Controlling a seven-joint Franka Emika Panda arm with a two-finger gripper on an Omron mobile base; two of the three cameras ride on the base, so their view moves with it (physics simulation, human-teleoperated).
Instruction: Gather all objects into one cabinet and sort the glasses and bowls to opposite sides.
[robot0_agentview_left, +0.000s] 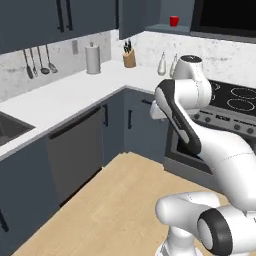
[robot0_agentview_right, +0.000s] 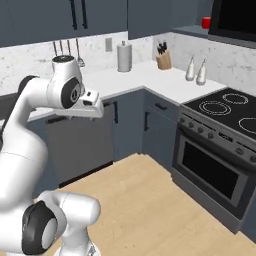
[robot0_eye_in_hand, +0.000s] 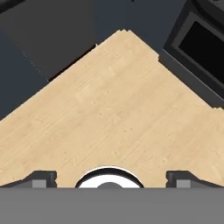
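Gripper (robot0_eye_in_hand: 111, 176) hangs over bare wood floor (robot0_eye_in_hand: 113, 109), fingers spread wide, holding nothing. Red mug (robot0_agentview_left: 174, 21) sits on a high shelf by the stove (robot0_agentview_right: 225, 107). Gathering seems unstarted; reaching it likely comes next.

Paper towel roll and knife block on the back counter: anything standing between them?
No. In both base views the white counter between the paper towel roll and the knife block is bare.
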